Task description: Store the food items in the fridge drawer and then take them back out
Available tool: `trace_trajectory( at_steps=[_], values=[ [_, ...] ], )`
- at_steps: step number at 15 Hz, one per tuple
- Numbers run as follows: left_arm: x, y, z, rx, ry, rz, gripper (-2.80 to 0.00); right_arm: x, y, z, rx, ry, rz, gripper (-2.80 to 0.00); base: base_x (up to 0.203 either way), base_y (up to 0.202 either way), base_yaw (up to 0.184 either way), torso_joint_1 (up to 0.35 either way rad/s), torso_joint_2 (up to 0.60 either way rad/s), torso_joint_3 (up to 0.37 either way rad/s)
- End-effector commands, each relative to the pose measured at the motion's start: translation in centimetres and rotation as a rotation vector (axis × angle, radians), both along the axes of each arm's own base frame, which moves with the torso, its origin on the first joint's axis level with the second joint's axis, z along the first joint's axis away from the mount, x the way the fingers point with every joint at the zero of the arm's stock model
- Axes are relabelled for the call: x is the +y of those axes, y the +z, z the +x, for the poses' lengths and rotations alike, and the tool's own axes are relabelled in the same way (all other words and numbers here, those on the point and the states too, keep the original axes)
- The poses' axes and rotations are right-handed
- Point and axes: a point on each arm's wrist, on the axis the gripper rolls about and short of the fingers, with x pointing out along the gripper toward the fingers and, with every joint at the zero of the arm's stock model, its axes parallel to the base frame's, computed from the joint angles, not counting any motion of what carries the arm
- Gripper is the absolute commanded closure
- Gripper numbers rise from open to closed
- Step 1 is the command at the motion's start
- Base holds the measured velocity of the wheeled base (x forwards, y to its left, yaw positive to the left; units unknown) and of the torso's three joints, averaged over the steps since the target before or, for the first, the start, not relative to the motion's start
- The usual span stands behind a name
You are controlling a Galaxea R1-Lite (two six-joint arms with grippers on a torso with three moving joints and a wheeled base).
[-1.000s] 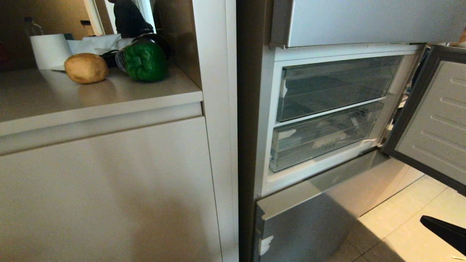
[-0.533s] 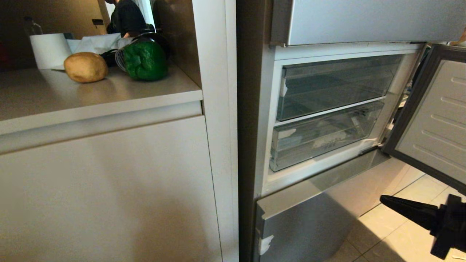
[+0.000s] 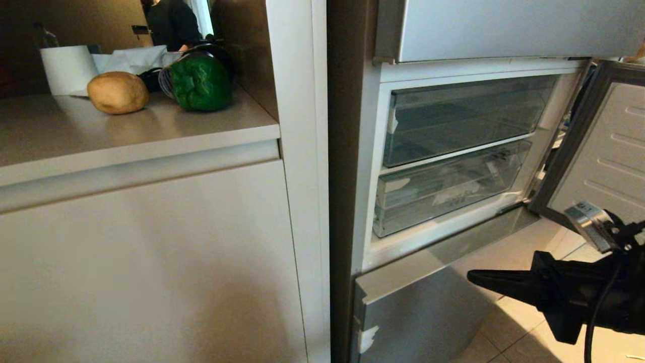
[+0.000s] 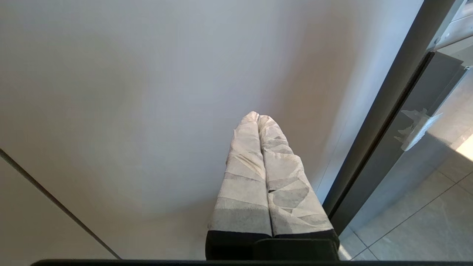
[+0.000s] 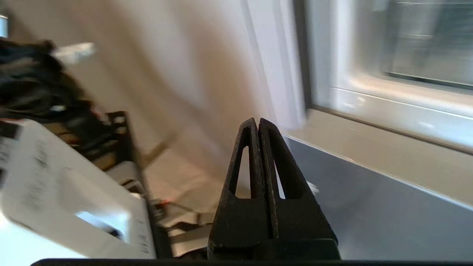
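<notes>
Right gripper [image 3: 473, 276]: black, fingers pressed together to a single point with nothing between them, held level low at the right, tip aimed at the fridge and hanging over the grey lowest panel [image 3: 418, 317], apart from it. Left gripper [image 4: 258, 117]: fingers wrapped in white tape, pressed together and holding nothing, pointing at a plain pale cabinet front [image 4: 147, 92]; seen only in its own wrist view. Fridge compartment [image 3: 453, 151]: stands open, its door [image 3: 599, 151] swung out to the right, white ribbed lining showing; inside, two clear see-through drawers one above the other, both pushed in, a white tape strip on the left end of the upper one. Potato [image 3: 117, 92]: tan-yellow, rounded lump, matt skin, lying on the beige counter [image 3: 126, 136] left of the fridge. Pepper [image 3: 199, 83]: bright green, glossy, lobed, on the same counter just right of the potato, not touching it. Paper roll [image 3: 68, 69]: white, upright, behind the potato.
</notes>
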Motion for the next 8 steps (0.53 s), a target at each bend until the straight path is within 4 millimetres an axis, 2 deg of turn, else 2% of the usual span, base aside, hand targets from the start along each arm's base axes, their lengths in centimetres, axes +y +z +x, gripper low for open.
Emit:
trace_trajectory(
  at_steps=[1,2,3,8],
  values=[
    [0.0,0.0,0.0,0.003,0.001,-0.001,0.0,1.1,-0.3,1.3,0.023,0.03,-0.001,0.0,0.0,0.0,0.0,0.0,0.0,0.0],
    [0.0,0.0,0.0,0.002,0.001,-0.001,0.0,1.4,-0.5,2.1,0.023,-0.023,-0.017,0.0,0.0,0.0,0.0,0.0,0.0,0.0],
    [0.0,0.0,0.0,0.002,0.001,-0.001,0.0,1.6,-0.6,2.8,0.018,-0.095,-0.039,-2.8,0.0,0.0,0.0,0.0,0.0,0.0],
    [0.0,0.0,0.0,0.002,0.001,-0.001,0.0,1.8,0.4,4.7,-0.084,-0.251,-0.079,-2.8,0.0,0.0,0.0,0.0,0.0,0.0]
  ],
)
